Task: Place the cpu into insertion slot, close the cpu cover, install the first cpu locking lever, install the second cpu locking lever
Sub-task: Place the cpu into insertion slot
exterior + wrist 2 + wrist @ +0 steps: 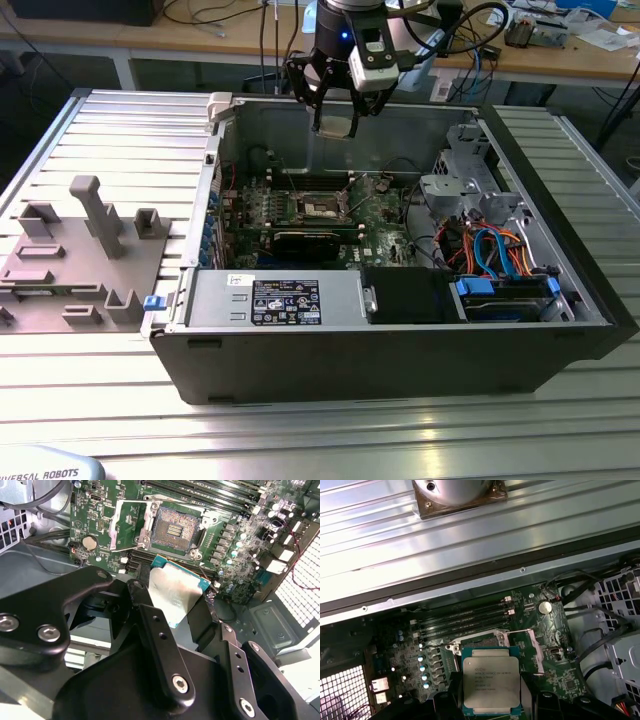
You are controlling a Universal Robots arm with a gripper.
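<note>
Exterior view first: my arm drops in from above at the back of the open case (400,360), wrist pointing straight down, and my gripper (335,120) hangs over the far wall, well above the green board (385,238). The jaws are pinched in on the cpu (175,597), gripping it by two opposite edges. It's up in the air, apart from everything below. In the first wrist view the cpu (491,680) faces the camera flat: a dull silver lid with small print and a thin green border all round. In the second wrist view it catches a bright glare across the metal. Beneath it the slot (174,527) lies bare, dark centre showing inside a pale rim. The cover (129,525) is swung open, lying just beside the slot on the board.
</note>
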